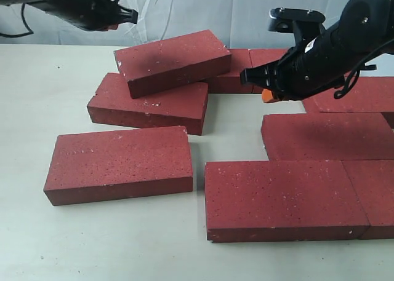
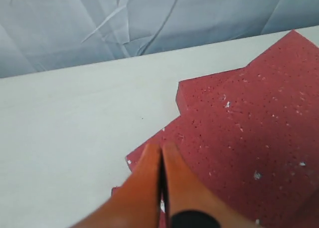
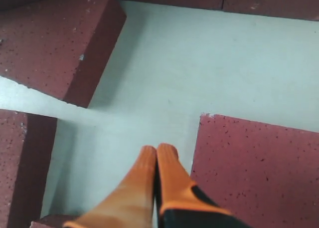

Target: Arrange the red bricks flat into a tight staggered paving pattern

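Several red bricks lie on the white table [image 1: 43, 78]. One brick [image 1: 172, 61] rests tilted on top of another [image 1: 148, 104] at the back left. A single brick [image 1: 120, 164] lies flat at the front left. On the right, flat bricks [image 1: 283, 198] [image 1: 326, 136] [image 1: 363, 93] sit close together in rows. My left gripper [image 1: 132, 15] [image 2: 160, 150] hangs shut and empty above the stacked pair's corner [image 2: 259, 123]. My right gripper [image 1: 266, 95] [image 3: 157, 150] is shut and empty over bare table, beside a flat brick [image 3: 254, 168].
More bricks [image 1: 237, 78] lie along the back behind the right arm [image 1: 332, 47]. A gap of bare table [image 3: 199, 73] runs between the stacked pair and the right-hand rows. A pale curtain [image 2: 149, 18] hangs behind the table's far edge.
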`<state>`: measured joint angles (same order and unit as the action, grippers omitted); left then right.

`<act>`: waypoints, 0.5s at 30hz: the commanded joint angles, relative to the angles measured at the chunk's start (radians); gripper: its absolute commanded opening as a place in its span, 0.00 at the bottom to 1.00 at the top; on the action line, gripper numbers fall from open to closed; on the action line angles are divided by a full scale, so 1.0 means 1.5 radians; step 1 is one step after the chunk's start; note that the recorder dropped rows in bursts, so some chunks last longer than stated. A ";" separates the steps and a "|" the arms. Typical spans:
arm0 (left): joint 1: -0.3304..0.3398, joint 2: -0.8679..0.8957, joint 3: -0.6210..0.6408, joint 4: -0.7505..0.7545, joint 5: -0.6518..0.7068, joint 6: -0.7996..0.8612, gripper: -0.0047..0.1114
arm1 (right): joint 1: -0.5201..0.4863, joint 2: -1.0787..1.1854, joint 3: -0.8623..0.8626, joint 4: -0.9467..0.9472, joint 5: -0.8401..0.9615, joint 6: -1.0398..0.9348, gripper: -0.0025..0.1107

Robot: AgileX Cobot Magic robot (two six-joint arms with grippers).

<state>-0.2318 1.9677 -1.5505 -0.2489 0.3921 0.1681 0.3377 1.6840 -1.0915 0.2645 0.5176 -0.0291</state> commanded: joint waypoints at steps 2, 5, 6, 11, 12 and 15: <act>0.003 -0.047 -0.004 0.007 0.082 -0.015 0.04 | 0.001 0.002 0.001 -0.003 0.024 -0.002 0.02; 0.004 -0.051 -0.004 0.004 0.158 -0.013 0.04 | 0.001 0.002 0.001 -0.003 0.051 -0.002 0.02; 0.004 -0.051 -0.004 0.002 0.166 -0.017 0.04 | 0.001 0.002 0.001 0.000 0.054 -0.002 0.02; 0.004 -0.050 -0.003 0.114 0.290 -0.227 0.04 | 0.001 -0.007 -0.001 0.056 0.166 -0.001 0.02; 0.004 -0.049 -0.003 0.138 0.308 -0.252 0.04 | 0.001 -0.010 -0.001 0.056 0.167 -0.001 0.02; 0.004 -0.047 -0.003 0.142 0.304 -0.252 0.04 | 0.001 -0.012 -0.001 0.061 0.160 -0.001 0.02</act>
<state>-0.2297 1.8997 -1.5505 -0.0468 0.8500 -0.1883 0.3377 1.6767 -1.0915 0.3483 0.7622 -0.0291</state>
